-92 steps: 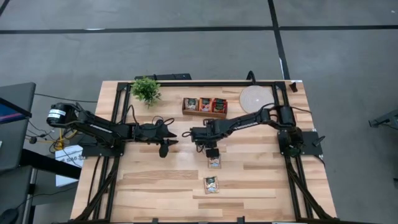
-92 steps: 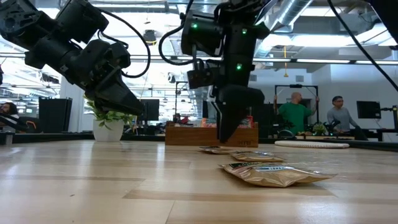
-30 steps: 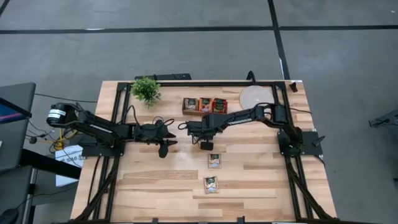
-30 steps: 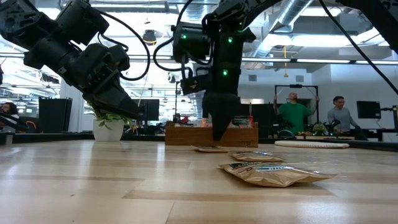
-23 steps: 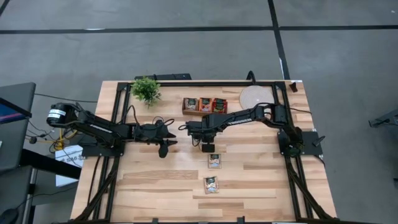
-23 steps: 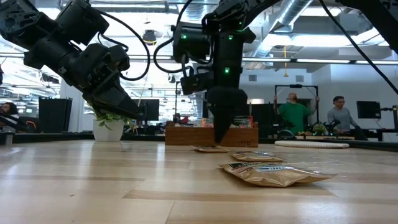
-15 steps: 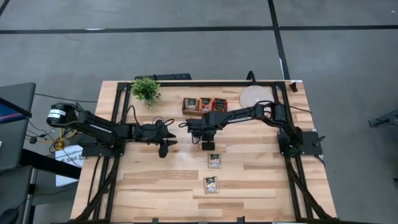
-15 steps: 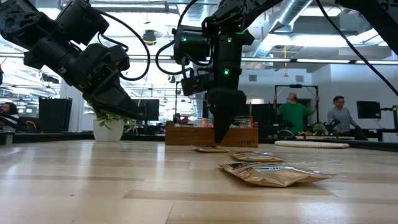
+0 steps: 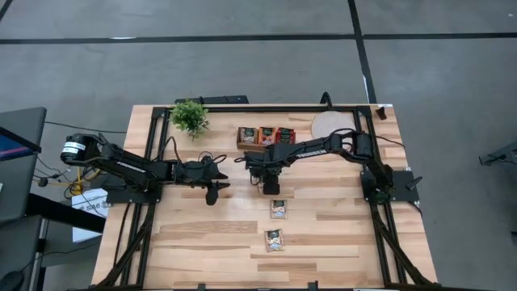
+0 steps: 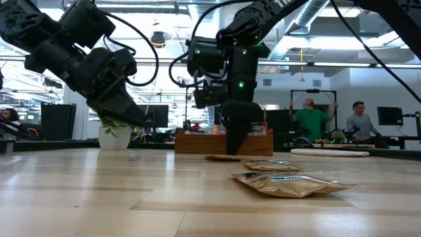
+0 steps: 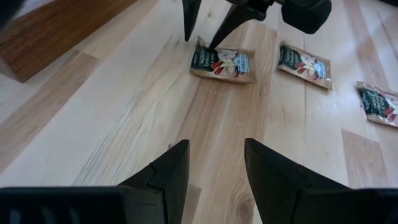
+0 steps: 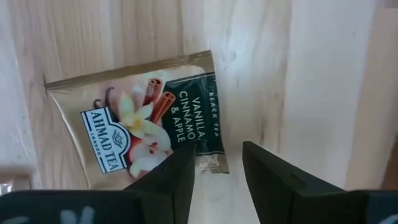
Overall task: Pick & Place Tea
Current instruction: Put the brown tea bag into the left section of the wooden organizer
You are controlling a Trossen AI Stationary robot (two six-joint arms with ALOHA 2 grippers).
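From above I see the wooden table with both arms reaching in toward the middle; the left gripper hangs over bare boards left of centre, and the right gripper points down just in front of the brown tray at the far edge; that tray holds red-orange sachets, and a small plant and a pale disc stand on either side of it; two loose tea sachets lie on the boards nearer me, one just below the right gripper and another farther toward the near edge.

At table height, the right gripper stands upright over a flat sachet lying on the wood in front of the tray; the left gripper hangs tilted above the table, apart from everything.

Through the left wrist camera, my own two fingers are spread with nothing between them; ahead, the right gripper's tips straddle one end of a sachet; two more lie beyond it.

Through the right wrist camera, the fingers stand apart over the dark end of a sachet, which lies flat on the table, not gripped.
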